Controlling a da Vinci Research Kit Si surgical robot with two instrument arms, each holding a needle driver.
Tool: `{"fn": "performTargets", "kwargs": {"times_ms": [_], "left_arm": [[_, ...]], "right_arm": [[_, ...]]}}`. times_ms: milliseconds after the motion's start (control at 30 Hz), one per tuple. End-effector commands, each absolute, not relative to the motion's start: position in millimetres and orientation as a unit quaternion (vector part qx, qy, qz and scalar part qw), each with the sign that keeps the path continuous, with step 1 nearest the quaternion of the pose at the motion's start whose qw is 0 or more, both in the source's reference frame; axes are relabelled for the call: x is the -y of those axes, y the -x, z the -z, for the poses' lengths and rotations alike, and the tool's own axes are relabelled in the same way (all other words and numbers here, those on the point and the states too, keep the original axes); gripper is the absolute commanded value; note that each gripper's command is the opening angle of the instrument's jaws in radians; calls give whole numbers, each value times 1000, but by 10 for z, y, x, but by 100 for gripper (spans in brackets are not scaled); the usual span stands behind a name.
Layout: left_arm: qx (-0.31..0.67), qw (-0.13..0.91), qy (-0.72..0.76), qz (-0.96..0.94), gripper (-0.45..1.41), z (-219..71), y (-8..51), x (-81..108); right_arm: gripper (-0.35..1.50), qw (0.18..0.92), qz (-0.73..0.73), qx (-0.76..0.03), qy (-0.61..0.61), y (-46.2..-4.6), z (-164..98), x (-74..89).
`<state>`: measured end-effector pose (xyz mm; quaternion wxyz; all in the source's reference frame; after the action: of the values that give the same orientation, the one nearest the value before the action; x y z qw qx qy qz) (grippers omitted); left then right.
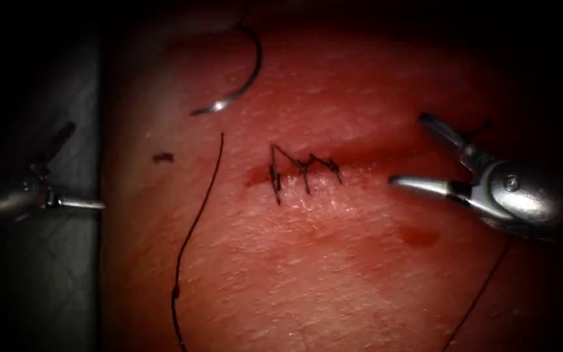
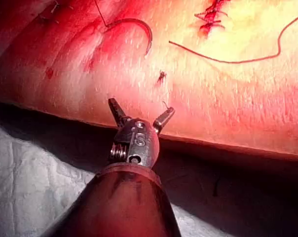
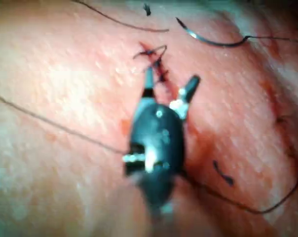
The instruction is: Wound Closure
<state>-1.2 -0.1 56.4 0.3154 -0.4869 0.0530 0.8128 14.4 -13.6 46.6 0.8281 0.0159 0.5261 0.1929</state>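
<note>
Here the needle (image 1: 242, 72) lies loose on top of the tissue (image 1: 333, 274), up and to the left of the cut (image 1: 307, 171). No tool holds it. Its curve bulges to the right, and its shiny tip end points down and to the left. It does not look stuck into the tissue.

The cut runs sideways across the middle of the tissue. Dark stitches (image 1: 302, 171) already cross it in a zigzag.

The right tool (image 1: 404, 151) sits just to the right of the cut. Its two jaws are spread wide apart, and there is nothing between them. In the right wrist view the same tool (image 3: 169, 82) hangs over the stitched cut (image 3: 156, 61) with its jaws apart.

The left tool (image 1: 89, 204) is off the left edge of the tissue, over the gray cloth (image 1: 47, 287). In the left wrist view this tool (image 2: 140, 111) has its jaws spread apart too, and it holds nothing.

A long thread (image 1: 193, 228) lies on the tissue left of the cut, running down from near the needle. A small cut end of thread (image 1: 163, 157) lies further left. Another bit of thread (image 1: 480, 293) runs down below the right tool. A patch of red fluid (image 1: 418, 236) sits on the tissue below the right tool.
</note>
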Motion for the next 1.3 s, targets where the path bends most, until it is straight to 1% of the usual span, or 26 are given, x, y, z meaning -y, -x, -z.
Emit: {"fn": "performTargets", "kwargs": {"times_ms": [33,100,167,400,500,933,1300], "left_arm": [[-30,329,506,-796,89,-561,22,0],[-4,340,545,-766,89,-538,35,-7],[-9,345,563,-751,88,-523,48,-11],[-15,344,571,-745,89,-541,81,-16],[-17,342,574,-744,94,-568,84,-11],[-2,343,511,-788,96,-667,65,6],[-21,360,466,-808,96,-697,11,-22]], "right_arm": [[147,828,-193,-526,-19,-150,-470,143],[147,828,-194,-526,-19,-150,-470,142],[147,828,-194,-526,-18,-151,-470,142],[147,829,-195,-524,-17,-158,-471,143],[147,831,-195,-521,-18,-160,-471,143],[147,835,-191,-516,-21,-169,-472,147],[147,835,-190,-516,-21,-169,-472,149]]}}
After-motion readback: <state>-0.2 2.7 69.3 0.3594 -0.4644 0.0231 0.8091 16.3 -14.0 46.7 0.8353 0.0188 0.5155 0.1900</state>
